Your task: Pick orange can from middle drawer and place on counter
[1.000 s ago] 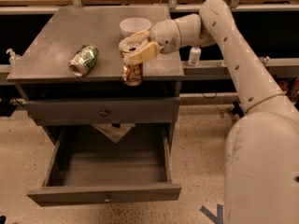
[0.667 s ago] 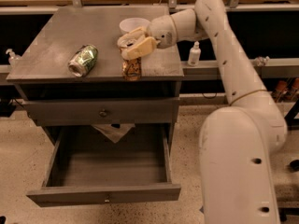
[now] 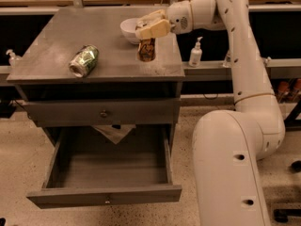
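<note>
Fingers [image 3: 153, 29] of the gripper [image 3: 146, 26] are opening over the top of the orange can [image 3: 146, 51]. The can stands upright on the counter [image 3: 51, 51], toward its right front and just beside the white bowl [image 3: 126, 28]. Placing looks nearly done. I would make sure the base rests flat on the surface, finish opening gently, then lift straight up so nothing tips the can or knocks the bowl. Below, the middle drawer [image 3: 108, 169] hangs open.
</note>
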You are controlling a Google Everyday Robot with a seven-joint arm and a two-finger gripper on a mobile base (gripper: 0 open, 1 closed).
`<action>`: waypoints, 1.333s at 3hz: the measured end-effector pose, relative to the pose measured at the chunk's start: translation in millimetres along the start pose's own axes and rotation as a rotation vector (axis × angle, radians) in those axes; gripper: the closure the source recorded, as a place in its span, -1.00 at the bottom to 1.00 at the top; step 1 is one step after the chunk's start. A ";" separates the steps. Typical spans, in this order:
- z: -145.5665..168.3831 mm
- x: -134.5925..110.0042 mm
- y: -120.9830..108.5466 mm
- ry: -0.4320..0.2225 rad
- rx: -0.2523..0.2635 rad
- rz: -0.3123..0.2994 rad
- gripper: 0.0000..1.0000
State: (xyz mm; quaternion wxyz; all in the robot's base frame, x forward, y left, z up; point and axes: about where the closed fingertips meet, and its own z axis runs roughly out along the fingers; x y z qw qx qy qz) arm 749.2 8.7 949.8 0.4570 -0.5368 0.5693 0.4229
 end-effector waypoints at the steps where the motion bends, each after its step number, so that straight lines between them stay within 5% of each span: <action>1: 4.0 -6.9 -14.4 -0.029 0.051 0.003 -0.25; 2: 21.3 25.8 -18.3 -0.002 0.025 0.040 -0.71; 3: 25.2 26.5 -17.7 -0.002 0.020 0.042 -1.00; 4: 25.4 26.5 -17.7 -0.002 0.020 0.042 -1.00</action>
